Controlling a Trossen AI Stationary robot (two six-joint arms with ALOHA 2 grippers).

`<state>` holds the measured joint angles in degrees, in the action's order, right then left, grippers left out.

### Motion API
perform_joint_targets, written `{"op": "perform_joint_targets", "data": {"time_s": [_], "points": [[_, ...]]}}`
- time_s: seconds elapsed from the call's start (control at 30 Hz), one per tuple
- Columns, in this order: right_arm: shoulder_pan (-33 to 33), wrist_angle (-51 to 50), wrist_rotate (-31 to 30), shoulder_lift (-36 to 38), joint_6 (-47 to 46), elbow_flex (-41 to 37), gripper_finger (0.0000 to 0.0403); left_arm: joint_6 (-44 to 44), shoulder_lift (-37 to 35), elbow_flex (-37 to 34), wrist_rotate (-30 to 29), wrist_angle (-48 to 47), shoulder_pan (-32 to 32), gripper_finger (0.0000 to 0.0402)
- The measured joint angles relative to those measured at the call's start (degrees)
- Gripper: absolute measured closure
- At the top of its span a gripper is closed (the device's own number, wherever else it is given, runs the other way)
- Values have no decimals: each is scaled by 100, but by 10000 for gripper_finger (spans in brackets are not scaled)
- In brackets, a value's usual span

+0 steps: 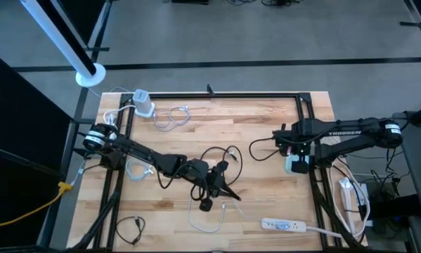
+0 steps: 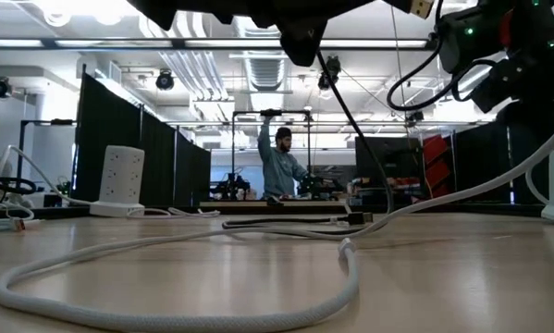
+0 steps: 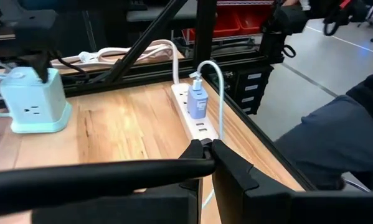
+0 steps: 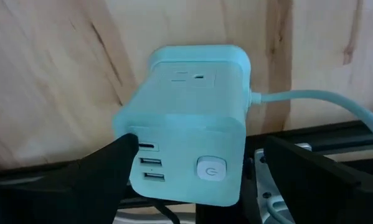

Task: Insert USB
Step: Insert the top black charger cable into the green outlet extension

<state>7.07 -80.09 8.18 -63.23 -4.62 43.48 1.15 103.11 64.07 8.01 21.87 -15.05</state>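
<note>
Right gripper [image 4: 192, 168] wide open around charger cube [image 4: 189, 124], bench right edge. Left gripper [image 1: 221, 184] shut, pinching black cable [image 3: 99, 177] mid-bench. Likely next: steady cube, align plug.

Wooden table [image 1: 266, 140], seen from above. Open board across the middle, between the black cable tangle [image 1: 221, 165] at centre and the right gripper [image 1: 298, 163] at the right frame rail. Obstacles: left gripper [image 1: 228, 191], closed, raised over the centre-front; white cable loop [image 1: 206, 216] just before it; white power strip [image 1: 284, 225] lying along the front right; white charger cube [image 1: 145, 103] with coiled white lead [image 1: 171, 118] at the back left. Right-hand pale power cube [image 4: 186, 124] flanked on both sides by spread fingers [image 4: 105, 168], blocked on the right by the black rail [image 1: 310, 133].
</note>
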Motion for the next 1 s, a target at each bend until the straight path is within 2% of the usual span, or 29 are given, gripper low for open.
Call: {"op": "perform_joint_targets", "data": {"time_s": [0.23, 0.73, 0.87, 1.0], "points": [[-4, -29, 368, -3, 269, 99, 59, 0, 2, 0, 2, 2, 123, 391], [-70, 314, 442, -675, 275, 70, 59, -41, 2, -2, -9, -77, 210, 392], [-223, 337, 241, -1147, 159, 63, 60, -42, 2, -4, -102, -272, 197, 392], [-374, 330, 79, -1544, 105, 108, 83, -42, 2, -4, -263, -445, 195, 392]]}}
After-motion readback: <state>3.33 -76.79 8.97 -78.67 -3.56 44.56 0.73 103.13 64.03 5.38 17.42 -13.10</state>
